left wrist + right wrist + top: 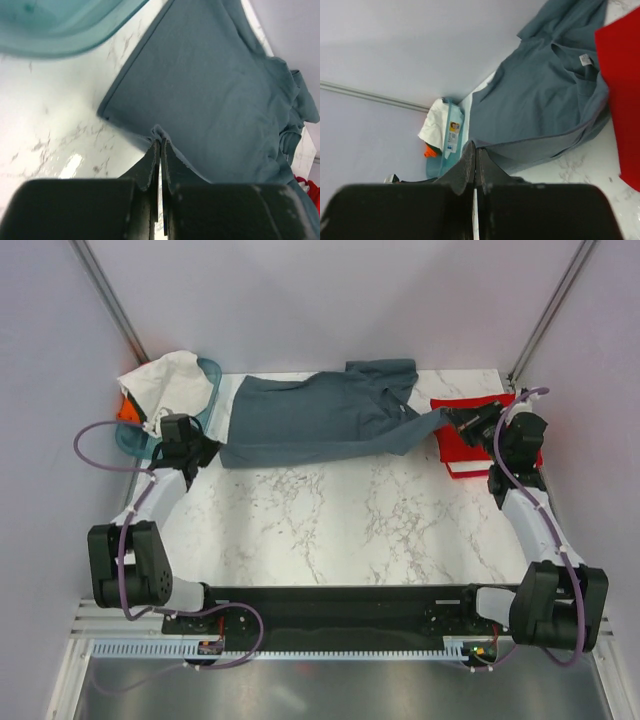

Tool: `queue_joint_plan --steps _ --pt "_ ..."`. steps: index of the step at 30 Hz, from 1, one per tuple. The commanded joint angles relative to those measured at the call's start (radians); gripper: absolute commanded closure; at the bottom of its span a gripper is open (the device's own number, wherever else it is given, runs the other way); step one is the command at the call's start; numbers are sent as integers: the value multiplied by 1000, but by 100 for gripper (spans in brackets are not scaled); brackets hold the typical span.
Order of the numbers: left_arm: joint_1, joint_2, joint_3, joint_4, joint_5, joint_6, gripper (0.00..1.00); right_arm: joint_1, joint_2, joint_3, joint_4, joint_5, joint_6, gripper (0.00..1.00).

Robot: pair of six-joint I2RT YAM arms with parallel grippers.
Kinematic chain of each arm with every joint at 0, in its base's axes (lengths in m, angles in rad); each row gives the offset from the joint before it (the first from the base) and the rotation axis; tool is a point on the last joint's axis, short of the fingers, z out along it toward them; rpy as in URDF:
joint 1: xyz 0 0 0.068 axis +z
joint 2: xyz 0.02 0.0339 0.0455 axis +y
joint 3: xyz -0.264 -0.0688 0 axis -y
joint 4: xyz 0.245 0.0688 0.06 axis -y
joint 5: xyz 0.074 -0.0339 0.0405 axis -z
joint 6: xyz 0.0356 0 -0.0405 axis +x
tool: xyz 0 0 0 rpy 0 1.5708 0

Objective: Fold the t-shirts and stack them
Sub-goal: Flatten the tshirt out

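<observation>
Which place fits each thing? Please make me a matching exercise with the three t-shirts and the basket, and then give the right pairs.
Things:
1. blue-grey t-shirt
2. red t-shirt
3. white t-shirt
4. teal basket

Places:
A. draped over the basket's rim
B. lying flat at the far right of the table
C. standing at the far left corner, under a shirt
D. spread out along the far side, in the middle

Pairs: 1-D, 2-B, 3-A, 4-C

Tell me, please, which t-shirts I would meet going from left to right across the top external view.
white t-shirt → slate blue-grey t-shirt → red t-shirt. The teal basket overlaps the white one, so I leave it out.
</observation>
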Motion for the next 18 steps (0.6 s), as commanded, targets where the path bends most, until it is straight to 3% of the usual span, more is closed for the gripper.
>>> queue_joint_plan --steps 1,4,9,18 --pt "-4 -81 -147 121 -7 -113 98 -5 -84 -90 -2 29 -68 100" --pt "-4 -163 -259 152 -33 -117 98 -5 -136 -162 -48 -6 -100 100" --pt "-2 -322 -376 66 -126 -118 98 -2 -246 -240 -178 -43 -183 100" --pt "-1 -471 -497 0 -83 -97 98 -1 -518 -319 -450 -63 -267 100"
